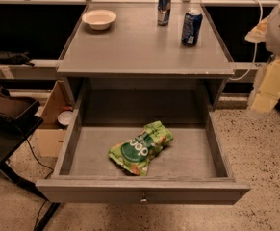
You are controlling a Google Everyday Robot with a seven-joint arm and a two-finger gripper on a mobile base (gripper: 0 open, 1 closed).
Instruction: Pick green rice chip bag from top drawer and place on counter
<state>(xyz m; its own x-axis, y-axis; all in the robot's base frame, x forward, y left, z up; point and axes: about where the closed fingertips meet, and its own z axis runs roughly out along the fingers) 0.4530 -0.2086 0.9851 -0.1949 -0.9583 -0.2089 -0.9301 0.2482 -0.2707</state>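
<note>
The green rice chip bag (140, 147) lies crinkled on the floor of the top drawer (142, 190), a little left of its middle, logo facing up. The drawer is pulled fully out below the counter (130, 47). My gripper (270, 86) hangs blurred at the right edge of the view, to the right of the counter's front corner and above the floor. It is well apart from the bag and the drawer, and nothing shows in it.
On the counter stand a white bowl (99, 19) at the back left, a slim can (164, 7) at the back and a blue can (191, 27) at the right. A cardboard box (50, 124) and a black stand (7, 114) sit left of the cabinet.
</note>
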